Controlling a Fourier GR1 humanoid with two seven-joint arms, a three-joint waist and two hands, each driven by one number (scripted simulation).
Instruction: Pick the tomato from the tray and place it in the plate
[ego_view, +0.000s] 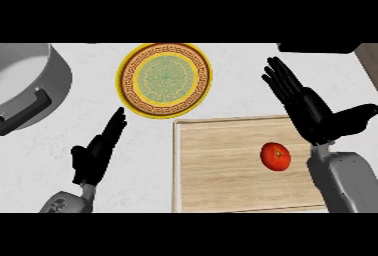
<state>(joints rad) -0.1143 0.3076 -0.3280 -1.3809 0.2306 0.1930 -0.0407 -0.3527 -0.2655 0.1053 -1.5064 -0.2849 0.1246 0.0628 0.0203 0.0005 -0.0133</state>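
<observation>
**Operator:** Right forearm is sitting closest to me, coming in over the tray's right edge. The right hand is spreading its fingers straight and hovering past the tray's far right corner, holding nothing.

**Spotter:** And the wider layout?

**Operator:** I'm looking at a pale desk carrying everything. The wooden tray is lying at the near right and holding only the tomato, which is resting on its right half, just beside my right wrist. A grey pot is showing at the far left, and I can't tell what's inside it. The patterned plate is waiting just beyond the tray's far left corner, carrying nothing. The left hand is resting open to the left of the tray, fingers up.

**Spotter:** Which step are you calling?

**Operator:** I'm judging this as the approach, since nothing is being gripped yet. Next I'm needing to bring the right hand nearer and down over the tomato and curl round it. After that I'm lifting it and carrying it left and away to the plate.
</observation>
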